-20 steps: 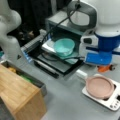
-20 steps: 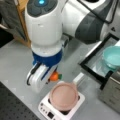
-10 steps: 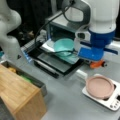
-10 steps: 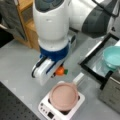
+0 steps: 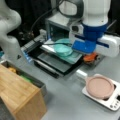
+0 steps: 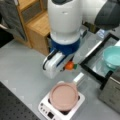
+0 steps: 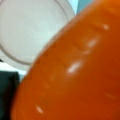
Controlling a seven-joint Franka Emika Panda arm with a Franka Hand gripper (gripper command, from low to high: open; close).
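Observation:
My gripper (image 5: pixel 90 55) hangs under the blue and white wrist, shut on an orange toy carrot (image 5: pixel 89 58) well above the table. In both front views the carrot (image 6: pixel 69 66) sits between the oven's open door (image 5: pixel 57 63) and the pink pan (image 5: pixel 100 86). The gripper (image 6: pixel 70 64) fingers are mostly hidden by the wrist. The carrot (image 7: pixel 75 75) fills the wrist view, with a pale round disc (image 7: pixel 27 30) behind it. The pan (image 6: pixel 63 96) rests on a white base (image 6: pixel 46 110), its handle (image 6: pixel 78 77) pointing toward the oven's open door.
A teal bowl (image 5: pixel 63 47) stands on the open door of the toaster oven (image 5: pixel 56 23); the bowl (image 6: pixel 113 56) is at a front view's right. A wooden box (image 5: pixel 20 92) is at the bottom left, wooden shelves (image 6: pixel 37 27) at the top left. The base of my own white arm (image 5: pixel 10 30) stands left.
The arm has carried the carrot sideways toward the oven door and the pan handle. Pan, bowl and box have not moved.

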